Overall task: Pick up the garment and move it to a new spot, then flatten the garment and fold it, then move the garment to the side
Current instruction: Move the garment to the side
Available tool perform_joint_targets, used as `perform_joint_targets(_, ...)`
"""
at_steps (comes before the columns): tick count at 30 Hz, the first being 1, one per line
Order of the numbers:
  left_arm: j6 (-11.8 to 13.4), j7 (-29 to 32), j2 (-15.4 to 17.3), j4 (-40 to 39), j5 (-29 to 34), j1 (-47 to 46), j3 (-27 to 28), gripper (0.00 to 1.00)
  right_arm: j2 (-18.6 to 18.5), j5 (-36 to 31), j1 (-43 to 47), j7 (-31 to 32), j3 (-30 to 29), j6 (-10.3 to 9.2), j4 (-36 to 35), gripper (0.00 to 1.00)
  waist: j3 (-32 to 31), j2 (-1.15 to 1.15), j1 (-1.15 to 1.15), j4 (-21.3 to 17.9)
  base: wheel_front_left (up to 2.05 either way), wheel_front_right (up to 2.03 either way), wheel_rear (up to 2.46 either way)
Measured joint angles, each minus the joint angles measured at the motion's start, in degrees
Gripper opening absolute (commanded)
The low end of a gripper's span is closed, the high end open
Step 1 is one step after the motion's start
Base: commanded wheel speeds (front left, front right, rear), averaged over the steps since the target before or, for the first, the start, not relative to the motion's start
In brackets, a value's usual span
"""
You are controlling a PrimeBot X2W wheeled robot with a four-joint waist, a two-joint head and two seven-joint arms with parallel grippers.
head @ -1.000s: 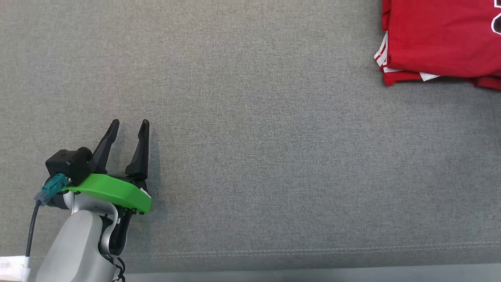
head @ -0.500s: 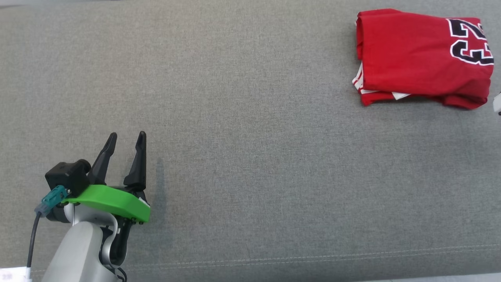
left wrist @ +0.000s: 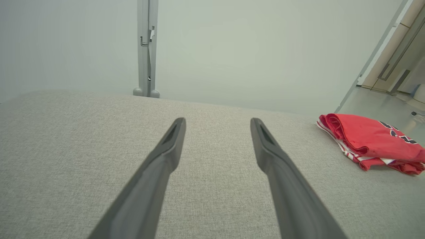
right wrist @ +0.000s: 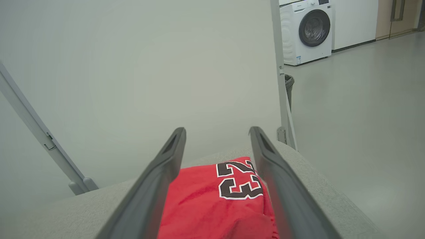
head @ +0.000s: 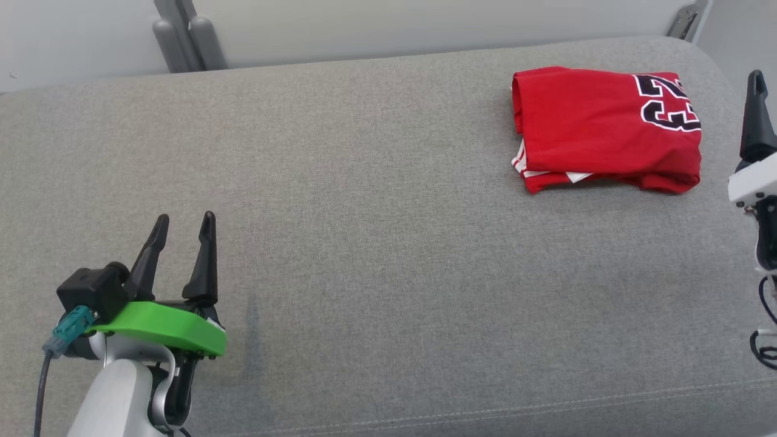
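Folded garment (head: 595, 127) lies upper right, near the cushion's (head: 376, 255) end. Left gripper (head: 186, 216), lower left, and right gripper (right wrist: 217, 132) — both spread, empty. The right one, close by, might snag an edge — undoing the fold.

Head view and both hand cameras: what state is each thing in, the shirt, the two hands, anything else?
Red shirt: folded, lying on the grey cushion, nothing touching it.
Left hand: open, empty.
Right hand: open, empty, clear of the shirt.
Washing machine: door shut.
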Motion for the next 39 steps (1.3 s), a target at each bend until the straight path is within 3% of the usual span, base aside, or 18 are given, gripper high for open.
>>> perform_joint_targets(15, 0.00, 0.00, -1.05, -3.74, 0.57, 3.96, 3.00, 1.00, 9.13, -8.60, 18.89, 0.01, -3.25, -0.01, -17.48, 1.00, -1.86, 0.00, 0.00, -0.44, 0.00, 0.00, 0.00)
perform_joint_targets(22, 0.00, 0.00, -1.25, -4.45, 4.12, 5.76, 3.07, 1.00, 10.57, -15.26, 24.16, 0.01, -1.85, 0.52, -22.57, 1.00, -2.63, 0.00, 0.00, -0.51, 0.00, 0.00, 0.00)
perform_joint_targets(39, -0.01, 0.00, -2.33, -5.60, 6.15, 7.09, 3.83, 1.00, 12.50, -19.19, 29.13, 0.01, -3.52, 1.59, -28.41, 1.00, -2.88, 0.00, 0.00, 0.38, 0.00, 0.00, 0.00)
